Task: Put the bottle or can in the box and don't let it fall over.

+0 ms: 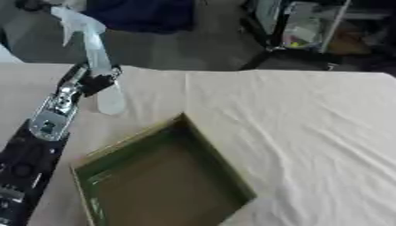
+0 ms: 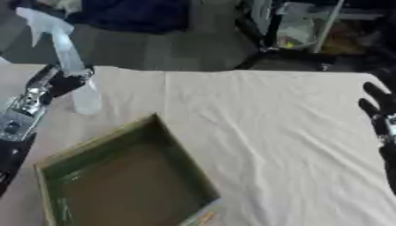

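Observation:
A clear plastic bottle point(image 1: 111, 100) stands on the table at the far left, its upper part blurred and stretching up past the table's far edge. My left hand point(image 1: 94, 80) is shut around its middle, with the arm coming in from the lower left. The open cardboard box point(image 1: 213, 159) with green inner walls lies below and to the right of the bottle, turned askew, and nothing shows inside it. My right hand point(image 2: 379, 110) rests open at the right edge, fingers up, far from the box.
A cream cloth point(image 1: 309, 123) covers the table, which runs wide to the right of the box. Beyond the far edge lie a dark floor, a blue heap point(image 1: 143, 13) and a cluttered rack point(image 1: 309, 26).

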Motion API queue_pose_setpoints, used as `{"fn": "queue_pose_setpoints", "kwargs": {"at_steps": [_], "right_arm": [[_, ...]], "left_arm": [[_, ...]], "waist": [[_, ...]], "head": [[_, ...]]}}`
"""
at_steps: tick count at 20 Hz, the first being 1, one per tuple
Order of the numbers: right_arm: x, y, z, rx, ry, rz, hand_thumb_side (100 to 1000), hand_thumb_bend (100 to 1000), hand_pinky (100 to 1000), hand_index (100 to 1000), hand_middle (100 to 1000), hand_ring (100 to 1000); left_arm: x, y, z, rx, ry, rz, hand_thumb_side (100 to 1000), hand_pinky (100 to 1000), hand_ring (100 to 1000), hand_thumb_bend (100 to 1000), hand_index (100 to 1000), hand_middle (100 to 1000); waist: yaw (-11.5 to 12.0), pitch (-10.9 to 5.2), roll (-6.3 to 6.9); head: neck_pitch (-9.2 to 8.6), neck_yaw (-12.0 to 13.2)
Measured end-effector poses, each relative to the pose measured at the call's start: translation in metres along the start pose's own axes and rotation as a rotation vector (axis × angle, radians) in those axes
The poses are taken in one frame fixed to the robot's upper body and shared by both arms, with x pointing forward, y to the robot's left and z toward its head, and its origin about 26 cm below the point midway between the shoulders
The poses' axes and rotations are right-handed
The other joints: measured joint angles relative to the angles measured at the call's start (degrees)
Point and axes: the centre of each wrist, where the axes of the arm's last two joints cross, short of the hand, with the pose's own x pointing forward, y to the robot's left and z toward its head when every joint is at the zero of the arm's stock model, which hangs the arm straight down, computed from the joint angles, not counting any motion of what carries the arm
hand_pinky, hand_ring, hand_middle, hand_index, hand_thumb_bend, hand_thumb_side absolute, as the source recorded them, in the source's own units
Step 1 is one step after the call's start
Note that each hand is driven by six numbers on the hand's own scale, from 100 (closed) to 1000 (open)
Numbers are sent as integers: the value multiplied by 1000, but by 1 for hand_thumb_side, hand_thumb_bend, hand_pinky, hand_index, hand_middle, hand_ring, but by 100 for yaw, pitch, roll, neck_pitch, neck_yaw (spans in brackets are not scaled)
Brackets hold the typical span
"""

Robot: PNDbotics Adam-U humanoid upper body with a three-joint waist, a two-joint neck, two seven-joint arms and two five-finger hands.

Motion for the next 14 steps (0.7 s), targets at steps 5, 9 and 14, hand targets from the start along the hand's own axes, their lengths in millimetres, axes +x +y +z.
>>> {"fn": "queue_pose_setpoints", "kwargs": {"at_steps": [5,9,14], "right_arm": [[0,0,0,0,0,0,470,100,1000,1000,993,1000],[0,0,-1,0,-1,-4,470,100,1000,1000,990,1000],[0,0,-1,-3,1,-8,470,100,1000,1000,986,1000]], "left_arm": [[-3,-1,1,-23,8,-11,422,1000,1000,100,719,1000],[-5,-2,1,-33,17,-14,368,1000,1000,100,747,1000],[-8,-3,1,-37,31,-16,383,1000,992,100,670,1000]], "waist": [[0,-3,2],[0,-5,3],[-4,-17,5]], "head": [[79,0],[81,-1],[81,-3]]}}
